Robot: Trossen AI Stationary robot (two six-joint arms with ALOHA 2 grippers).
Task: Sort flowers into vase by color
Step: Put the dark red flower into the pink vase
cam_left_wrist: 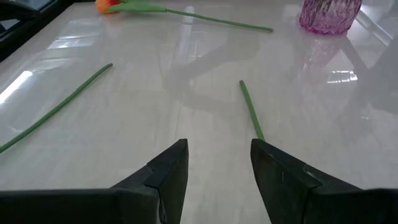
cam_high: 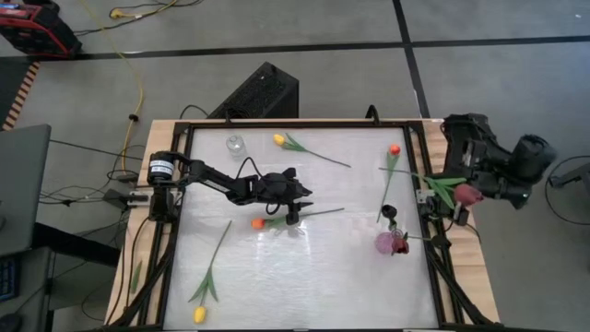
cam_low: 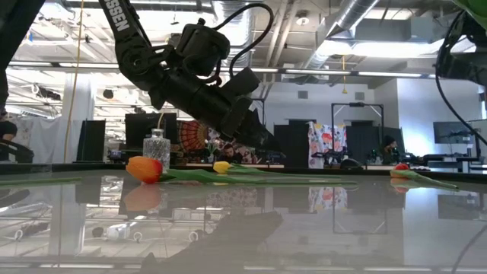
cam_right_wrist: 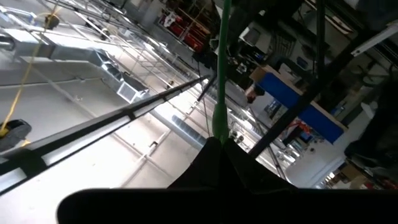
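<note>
An orange tulip (cam_high: 259, 222) is laid on the table (cam_high: 313, 277) near its middle, its long axis running across the table, head toward the left arm's side and stem tip toward the pink vase (cam_high: 387, 243). Just above its stem the left gripper (cam_high: 293, 214) is held, fingers (cam_left_wrist: 166, 180) spread apart and empty. At the table's right edge the right gripper (cam_high: 458, 195) is raised, fingers pinched onto the green stem of a maroon tulip (cam_high: 468, 194).

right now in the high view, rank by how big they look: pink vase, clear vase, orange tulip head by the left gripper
1. pink vase, clearly the largest.
2. clear vase.
3. orange tulip head.
</note>
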